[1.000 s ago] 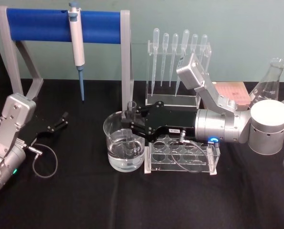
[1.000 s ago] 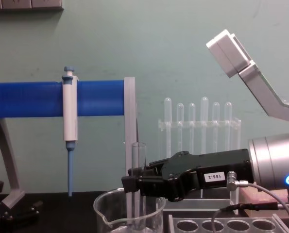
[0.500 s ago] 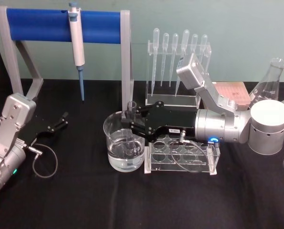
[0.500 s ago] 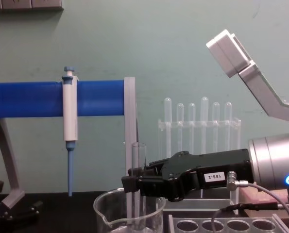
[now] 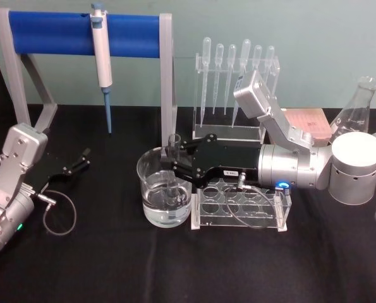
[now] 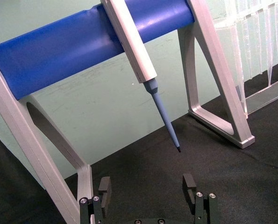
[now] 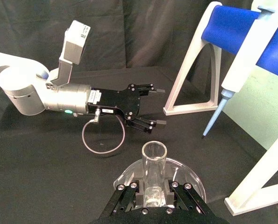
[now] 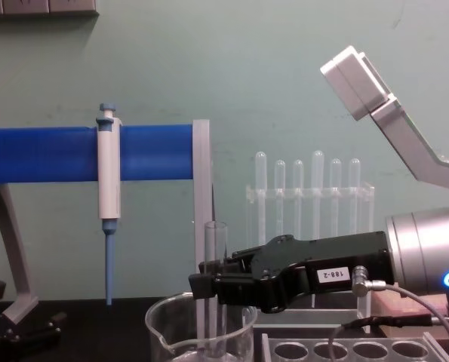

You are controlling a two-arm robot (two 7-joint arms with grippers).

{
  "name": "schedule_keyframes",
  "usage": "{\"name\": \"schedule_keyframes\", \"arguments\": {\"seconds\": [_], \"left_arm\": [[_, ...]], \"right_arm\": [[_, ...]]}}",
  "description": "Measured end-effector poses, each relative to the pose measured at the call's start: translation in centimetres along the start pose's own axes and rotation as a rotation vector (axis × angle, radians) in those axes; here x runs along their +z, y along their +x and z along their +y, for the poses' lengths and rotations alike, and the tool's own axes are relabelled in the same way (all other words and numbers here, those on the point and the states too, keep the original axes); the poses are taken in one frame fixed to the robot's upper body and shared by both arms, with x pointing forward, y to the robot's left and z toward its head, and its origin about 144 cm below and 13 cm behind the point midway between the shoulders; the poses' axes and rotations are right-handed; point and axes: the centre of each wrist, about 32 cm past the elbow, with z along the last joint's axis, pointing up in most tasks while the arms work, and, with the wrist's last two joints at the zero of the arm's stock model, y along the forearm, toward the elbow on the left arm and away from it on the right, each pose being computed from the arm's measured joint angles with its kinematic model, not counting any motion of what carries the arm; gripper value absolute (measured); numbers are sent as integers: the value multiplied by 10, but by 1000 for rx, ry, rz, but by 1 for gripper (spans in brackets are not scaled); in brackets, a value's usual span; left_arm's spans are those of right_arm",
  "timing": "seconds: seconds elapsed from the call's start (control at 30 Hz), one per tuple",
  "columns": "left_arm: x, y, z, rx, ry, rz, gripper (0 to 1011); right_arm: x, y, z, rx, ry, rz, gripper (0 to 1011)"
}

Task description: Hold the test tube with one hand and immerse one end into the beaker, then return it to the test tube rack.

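Nothing shifts since a moment ago: right gripper [image 5: 170,159] still clamped on test tube [image 8: 216,286], upright, lower end dipped in beaker [image 5: 151,205]. Left gripper [image 5: 83,158] parked, fingers spread. Immersion holding; return pending.

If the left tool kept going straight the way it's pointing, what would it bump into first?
Probably the blue tip of the pipettor hanging from the blue rack; the left tool points just below it, open. Depth is unclear.

your right gripper [image 5: 170,159] is matte black with a small white label and visible screws, on a silver cylindrical wrist with a glowing blue ring and a thin grey looping cable. your left gripper [image 5: 80,159] matches, on silver-grey links.
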Motion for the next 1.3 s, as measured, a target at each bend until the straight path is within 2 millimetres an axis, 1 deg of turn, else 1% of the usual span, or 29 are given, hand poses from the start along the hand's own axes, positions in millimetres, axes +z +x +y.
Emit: {"name": "schedule_keyframes", "arguments": {"seconds": [0.7, 0.97, 1.3], "left_arm": [[0, 0, 0, 0, 0, 0, 1000], [0, 0, 0, 0, 0, 0, 1000], [0, 0, 0, 0, 0, 0, 1000]], "right_arm": [[1, 0, -1, 4, 0, -6, 237], [17, 3, -7, 27, 30, -35, 237], [51, 6, -20, 35, 66, -87, 237]]}}
